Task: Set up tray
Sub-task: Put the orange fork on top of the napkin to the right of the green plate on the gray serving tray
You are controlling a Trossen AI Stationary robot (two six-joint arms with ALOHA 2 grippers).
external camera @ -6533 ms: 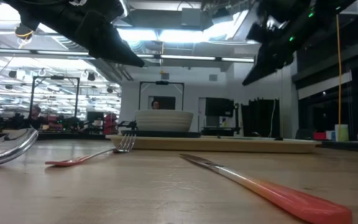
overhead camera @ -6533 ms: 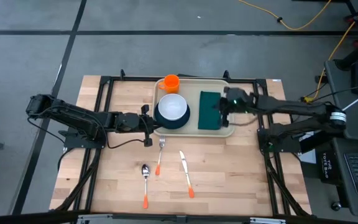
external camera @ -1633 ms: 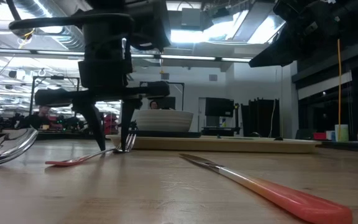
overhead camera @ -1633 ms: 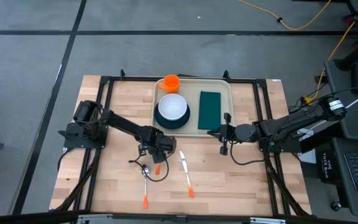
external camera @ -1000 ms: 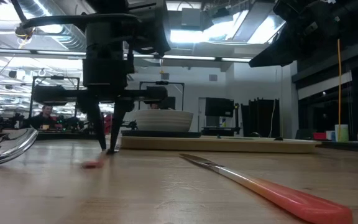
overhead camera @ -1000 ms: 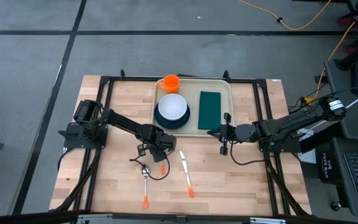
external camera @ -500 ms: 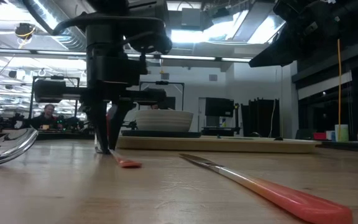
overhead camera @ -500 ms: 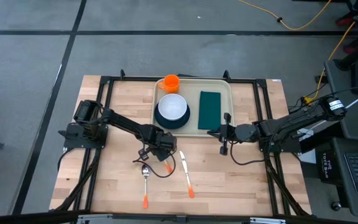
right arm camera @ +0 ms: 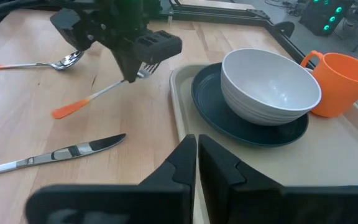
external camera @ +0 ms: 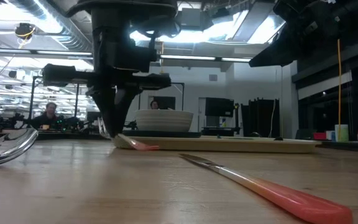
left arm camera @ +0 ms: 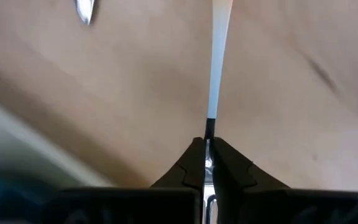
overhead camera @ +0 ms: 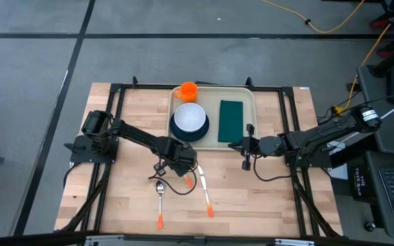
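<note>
Wood table [overhead camera: 265, 191] w/ knife [overhead camera: 204, 192], room lights overhead.

A robotics lab or open workshop: exposed ceiling ducts [external camera: 36, 12], strip lights [external camera: 185, 58], monitors [external camera: 219, 107], a person [external camera: 50, 112] at a far bench, grey floor [overhead camera: 40, 55], yellow cable [overhead camera: 334, 20].

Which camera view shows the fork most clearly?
The right wrist view: the fork shows whole in the left gripper, tines to orange handle. The left wrist view shows only part of it, the low view its handle tip; the high view shows it small.
</note>
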